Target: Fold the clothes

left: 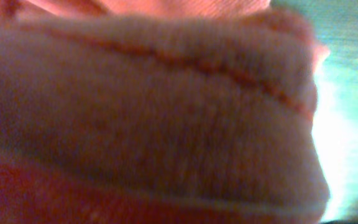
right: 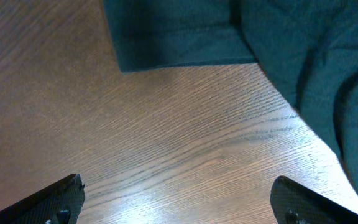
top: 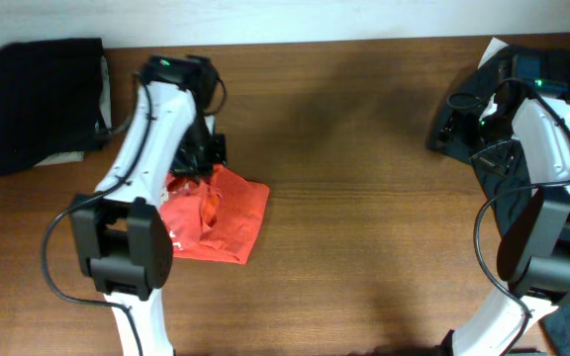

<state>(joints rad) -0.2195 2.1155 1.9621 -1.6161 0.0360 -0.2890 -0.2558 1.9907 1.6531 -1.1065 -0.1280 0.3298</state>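
Red-orange shirt (top: 228,220) is lying bunched up on the wood table (top: 364,198), left of centre, partly under the left arm. Left gripper (top: 198,158) is sitting at its top edge. Overhead is hiding the jaws and the left wrist view is only showing blurry fabric with a seam, so can't tell if they're closed. Right gripper (right: 179,208) is hovering with jaws spread wide over bare wood, beside dark cloth (right: 291,62).

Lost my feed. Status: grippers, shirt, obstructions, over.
Left gripper at the red shirt, jaws hidden, can't tell if closed. Right gripper open over bare table, beside dark cloth. Shirt bunched, not squared. Left arm over part of it.
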